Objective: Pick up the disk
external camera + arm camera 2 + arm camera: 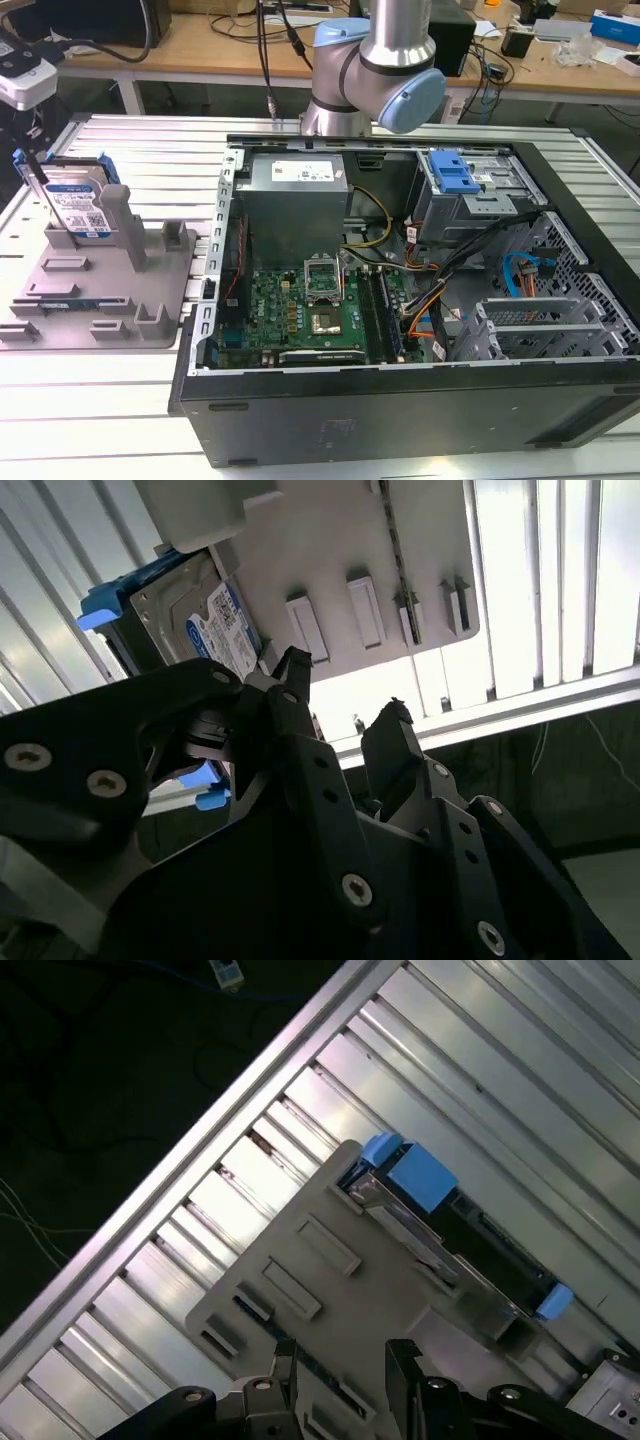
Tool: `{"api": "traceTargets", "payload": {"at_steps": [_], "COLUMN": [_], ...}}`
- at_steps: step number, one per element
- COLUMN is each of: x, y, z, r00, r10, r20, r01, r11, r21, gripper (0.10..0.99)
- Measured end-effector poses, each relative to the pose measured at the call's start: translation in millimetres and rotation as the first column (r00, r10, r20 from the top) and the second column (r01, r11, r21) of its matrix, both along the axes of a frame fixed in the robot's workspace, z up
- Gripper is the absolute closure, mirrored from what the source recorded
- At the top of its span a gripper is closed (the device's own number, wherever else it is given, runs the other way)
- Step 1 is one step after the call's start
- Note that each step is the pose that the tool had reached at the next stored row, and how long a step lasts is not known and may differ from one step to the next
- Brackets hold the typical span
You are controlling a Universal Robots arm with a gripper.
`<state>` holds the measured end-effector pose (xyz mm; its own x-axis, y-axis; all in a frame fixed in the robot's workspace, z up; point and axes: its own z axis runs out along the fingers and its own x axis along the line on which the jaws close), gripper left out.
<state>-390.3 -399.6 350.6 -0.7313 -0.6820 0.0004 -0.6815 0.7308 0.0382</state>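
The disk stands upright on edge in the grey fixture tray at the exterior view's left, its white-and-blue label facing the camera and blue rails on its sides. In both wrist views my gripper hovers above the tray, open, with nothing between its black fingers. The disk lies off to one side of the fingertips, apart from them. Beneath the fingertips is the tray's flat part with its small slots.
An open computer case fills the middle and the exterior view's right, with a motherboard and a drive cage with a blue latch. The arm's base stands behind it. The slatted metal table ends at an edge near the tray.
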Motion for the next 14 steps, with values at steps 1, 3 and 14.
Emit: {"api": "traceTargets", "payload": {"at_steps": [1, 3, 14], "x": [0.0, 0.0, 0.0], "y": [0.0, 0.0, 0.0], "z": [0.0, 0.0, 0.0], "r00": [0.9999, 0.9993, 0.9652], "r10": [0.011, 0.037, 0.262], "r20": [-0.0001, 0.0000, -0.0001], "r01": [-0.011, -0.037, -0.262], "r11": [0.9999, 0.9993, 0.9652], "r21": [0.000, 0.000, 0.000], "gripper": [0.604, 0.604, 0.604]}}
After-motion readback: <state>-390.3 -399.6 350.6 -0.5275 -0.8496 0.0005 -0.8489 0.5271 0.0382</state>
